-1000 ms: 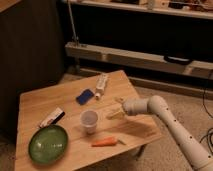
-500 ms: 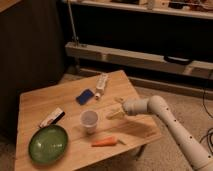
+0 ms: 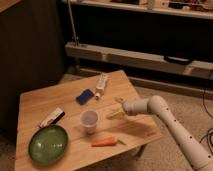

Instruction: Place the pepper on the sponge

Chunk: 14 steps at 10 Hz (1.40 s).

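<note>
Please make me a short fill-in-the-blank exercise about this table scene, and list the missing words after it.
1. The pepper lies on the table, not on the ____ sponge.
2. A white ____ stands between the pepper and the sponge.
3. The gripper is over the table beside that white thing and holds ____.
4. The round plate is ____ in colour.
Missing words: blue; cup; nothing; green.

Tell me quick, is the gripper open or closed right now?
Gripper: jaws open, holding nothing, above the table beside the white cup.
</note>
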{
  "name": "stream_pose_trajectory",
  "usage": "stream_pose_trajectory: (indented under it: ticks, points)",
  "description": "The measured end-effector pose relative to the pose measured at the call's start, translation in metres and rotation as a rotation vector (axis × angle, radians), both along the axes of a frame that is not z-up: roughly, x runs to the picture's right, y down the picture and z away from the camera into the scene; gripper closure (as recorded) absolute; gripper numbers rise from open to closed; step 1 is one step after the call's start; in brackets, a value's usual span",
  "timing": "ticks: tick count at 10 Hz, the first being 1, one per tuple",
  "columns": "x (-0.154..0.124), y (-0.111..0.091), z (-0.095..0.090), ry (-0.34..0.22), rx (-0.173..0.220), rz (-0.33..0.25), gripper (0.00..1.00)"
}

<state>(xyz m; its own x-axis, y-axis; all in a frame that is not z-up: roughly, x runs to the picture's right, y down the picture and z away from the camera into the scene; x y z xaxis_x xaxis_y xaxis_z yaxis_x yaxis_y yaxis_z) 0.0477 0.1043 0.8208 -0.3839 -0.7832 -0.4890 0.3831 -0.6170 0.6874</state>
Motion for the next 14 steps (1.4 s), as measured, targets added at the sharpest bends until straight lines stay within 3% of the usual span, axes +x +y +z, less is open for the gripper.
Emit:
stream_pose_trajectory:
  ticks: [5, 6, 8, 9, 12, 14]
  points:
    - [0.001, 0.0, 0.0, 0.001, 0.001, -0.003, 0.2]
    - [0.004, -0.003, -0.002, 0.014, 0.015, -0.025, 0.2]
    - [0.021, -0.015, -0.024, 0.089, 0.067, -0.139, 0.2]
    - [0.033, -0.027, -0.046, 0.136, 0.099, -0.205, 0.2]
    - [0.045, -0.047, -0.099, 0.215, 0.117, -0.34, 0.2]
    - [0.04, -0.032, -0.129, 0.262, 0.105, -0.454, 0.2]
